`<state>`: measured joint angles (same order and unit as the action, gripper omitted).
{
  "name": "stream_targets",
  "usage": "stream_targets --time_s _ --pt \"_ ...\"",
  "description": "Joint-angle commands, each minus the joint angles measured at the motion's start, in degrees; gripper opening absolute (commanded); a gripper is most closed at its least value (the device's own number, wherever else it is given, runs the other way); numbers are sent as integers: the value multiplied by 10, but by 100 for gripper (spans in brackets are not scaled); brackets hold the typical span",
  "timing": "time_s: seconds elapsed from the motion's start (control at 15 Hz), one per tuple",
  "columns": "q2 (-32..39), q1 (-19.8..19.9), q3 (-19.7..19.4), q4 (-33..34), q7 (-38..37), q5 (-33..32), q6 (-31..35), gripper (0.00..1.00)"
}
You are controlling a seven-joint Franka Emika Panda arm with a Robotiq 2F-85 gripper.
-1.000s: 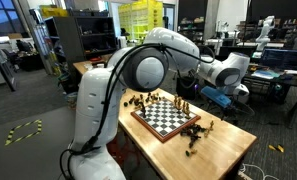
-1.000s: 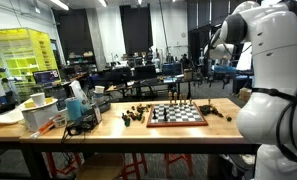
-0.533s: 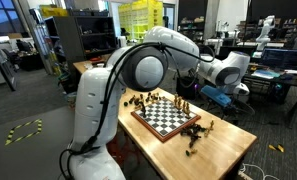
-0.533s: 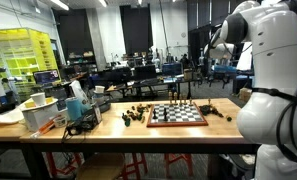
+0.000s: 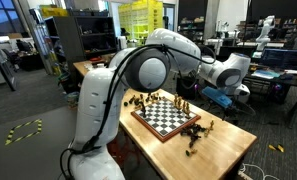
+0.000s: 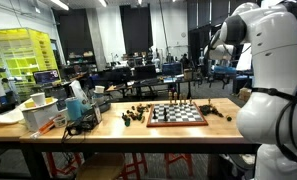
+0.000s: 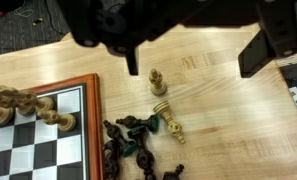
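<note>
Wrist view puts the gripper point(image 7: 191, 68) nearest, its two dark fingers point(image 7: 129, 45) spread wide with nothing between them, hanging over the bare wood of the table point(image 7: 218, 120). Just below the gap, toward 7 o'clock, an upright pale piece point(image 7: 158, 82) stands alone. A fallen pale piece point(image 7: 171, 119) lies at its 6 o'clock, touching a jumbled heap of dark pieces point(image 7: 126, 140) whose lower members run off the frame's edge. At 9 o'clock the chessboard point(image 7: 48, 135) is cut off by the frame, with a row of pale chessmen point(image 7: 23, 103) on its squares. Farther off, in an exterior view, a pale bin point(image 6: 43, 117) sits at the table's 9 o'clock end. Its contents are too small to make out beyond a white cup point(image 6: 38, 99) on top.
</note>
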<state>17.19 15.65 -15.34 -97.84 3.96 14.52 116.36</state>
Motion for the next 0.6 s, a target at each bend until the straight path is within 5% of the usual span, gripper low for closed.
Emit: stream_targets --time_s 0.0,0.53 --pt "25 20 15 31 9 8 12 100" --pt "88 38 43 88 14 19 2 100"
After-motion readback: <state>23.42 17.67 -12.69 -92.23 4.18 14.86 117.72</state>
